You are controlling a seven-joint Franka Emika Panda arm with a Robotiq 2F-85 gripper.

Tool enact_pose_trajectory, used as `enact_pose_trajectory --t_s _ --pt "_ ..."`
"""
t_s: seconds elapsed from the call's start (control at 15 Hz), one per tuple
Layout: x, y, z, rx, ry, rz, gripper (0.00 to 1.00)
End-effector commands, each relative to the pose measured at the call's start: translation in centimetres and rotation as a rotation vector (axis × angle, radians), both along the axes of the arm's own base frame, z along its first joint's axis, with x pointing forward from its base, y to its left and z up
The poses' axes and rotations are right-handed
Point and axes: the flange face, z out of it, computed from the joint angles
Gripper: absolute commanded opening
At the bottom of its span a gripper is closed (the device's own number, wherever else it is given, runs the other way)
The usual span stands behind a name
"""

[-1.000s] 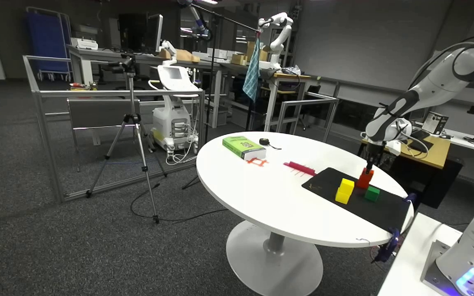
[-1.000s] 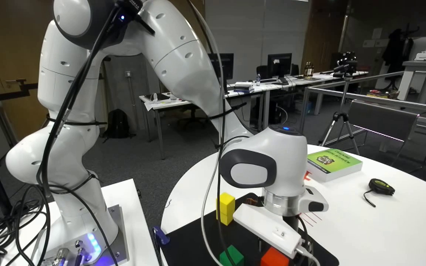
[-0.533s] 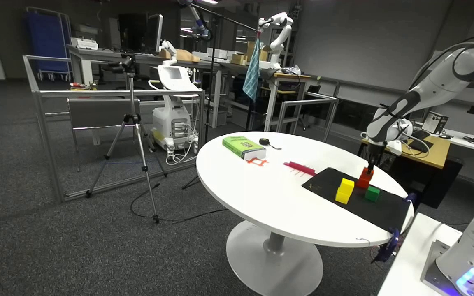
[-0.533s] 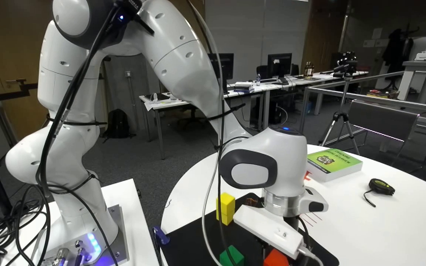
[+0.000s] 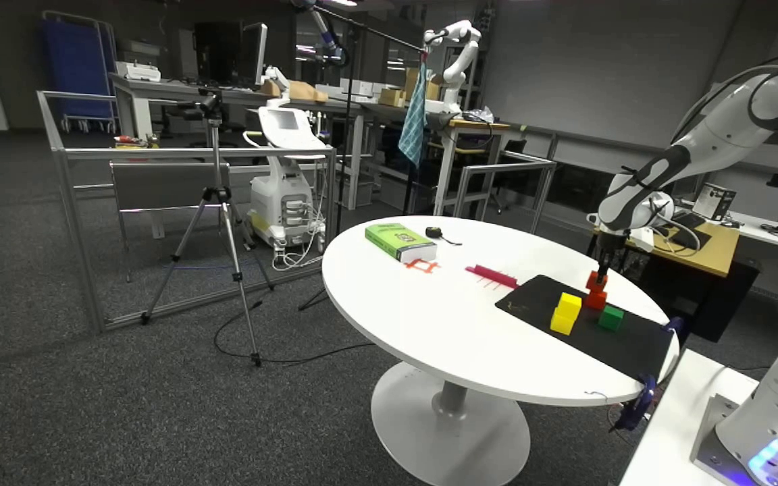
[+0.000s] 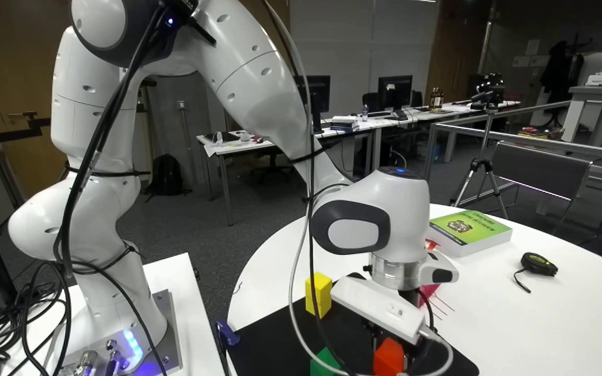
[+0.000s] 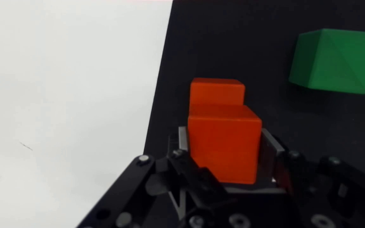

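My gripper (image 7: 226, 142) is shut on a red block (image 7: 223, 152), its pads pressed to two opposite sides; that block also shows in both exterior views (image 5: 596, 281) (image 6: 389, 356). Directly beneath and slightly offset is a second red block (image 7: 216, 91) (image 5: 595, 300), resting on the black mat; whether the two touch I cannot tell. A green block (image 7: 344, 60) (image 5: 611, 317) sits on the mat beside them. Close by, a yellow block (image 5: 570, 305) stands stacked on another yellow block (image 5: 562, 322). In an exterior view the wrist camera housing (image 6: 379, 308) hides my fingers.
The black mat (image 5: 531, 300) covers part of a round white table (image 5: 429, 304). Farther off lie a green book (image 5: 399, 239), a tape measure (image 5: 433, 232), a magenta piece (image 5: 494, 275) and an orange-red lattice shape (image 5: 423, 265). Blue clamps (image 5: 637, 405) hold the table edge.
My gripper has shut on the upper red block and moved a little sideways with it, shifting slightly off the lower red block. The yellow and green blocks have stayed put.
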Motion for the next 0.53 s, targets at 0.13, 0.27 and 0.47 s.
enact_pose_trajectory --t_s 0.13,0.27,0.47 --pt "1.8 6.1 5.0 0.065 -0.060 -0.031 0.31" --pt "3.7 8.2 5.8 0.088 -0.083 -0.062 0.31" --pt "5.9 10.1 5.4 0.099 -0.124 -0.121 0.31"
